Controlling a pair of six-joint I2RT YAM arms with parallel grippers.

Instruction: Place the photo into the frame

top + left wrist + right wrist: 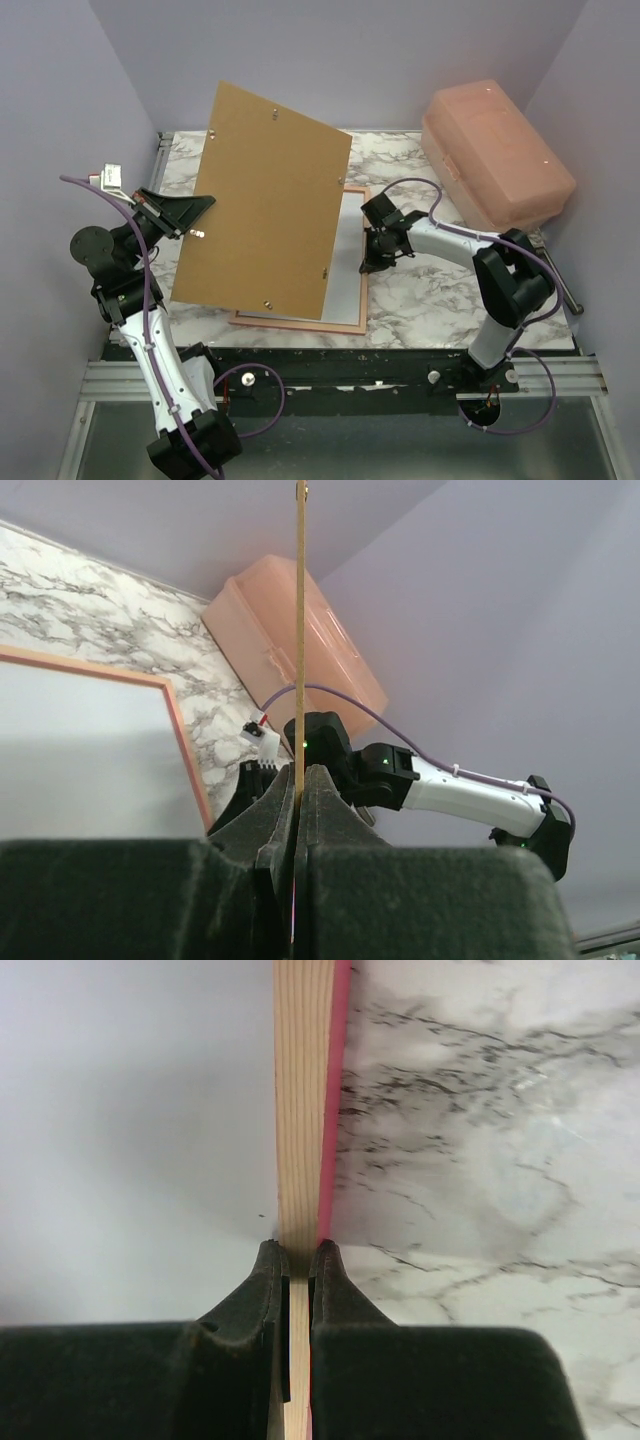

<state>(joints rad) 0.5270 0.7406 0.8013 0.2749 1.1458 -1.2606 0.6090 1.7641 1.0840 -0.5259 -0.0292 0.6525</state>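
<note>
While the left gripper is clamped tight on the left edge of the brown backing board, it holds that board up off the counter, tilted, with its far edge raised highest. In the left wrist view the board shows only as a thin tan line rising straight out of the closed fingers. It is a flat, stiff, matte rectangle with small shiny metal fittings near its edges.

The right gripper is pinched shut on the right border of the frame. Its wrist view shows the black fingertips closed on a narrow strip of pale, straight-grained wood with a bright pink face along its right side.

The frame lies flat at the middle of the counter, orange-tan back upward, its near side close to the counter's near edge and its left part covered by the lifted board. The photo lies inside the border, plain white side up, smooth and unmarked.

The counter is white marble-patterned with grey veins. A translucent pink plastic box with rounded corners sits at the far right corner, well apart from the frame.
</note>
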